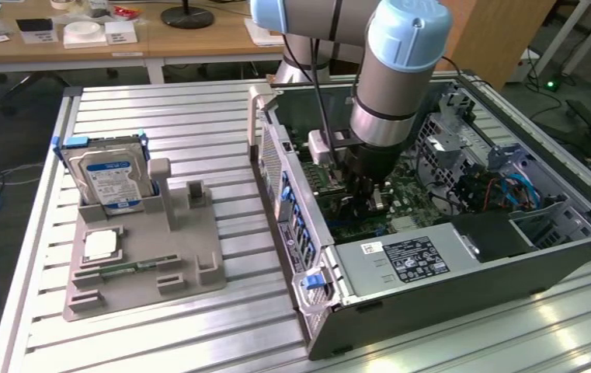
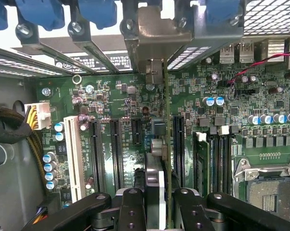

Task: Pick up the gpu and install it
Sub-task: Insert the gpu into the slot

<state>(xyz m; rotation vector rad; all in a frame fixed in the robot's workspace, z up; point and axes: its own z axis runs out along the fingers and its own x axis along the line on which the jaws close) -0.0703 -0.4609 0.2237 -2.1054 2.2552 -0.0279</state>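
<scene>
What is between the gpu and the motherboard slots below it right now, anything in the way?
Nothing visible. The gripper is shut on the gpu, held edge-on above the motherboard inside the open computer case. The black slots under it look bare, with no cable or part crossing them.

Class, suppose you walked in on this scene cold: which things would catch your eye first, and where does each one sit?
The robot arm dominates, reaching down into the open computer case on the slatted table. In the wrist view its gripper is shut on the gpu, held edge-on over the green motherboard among the slots. At the exterior view's left, a hard drive with a blue-white label stands upright in a grey holder.
</scene>
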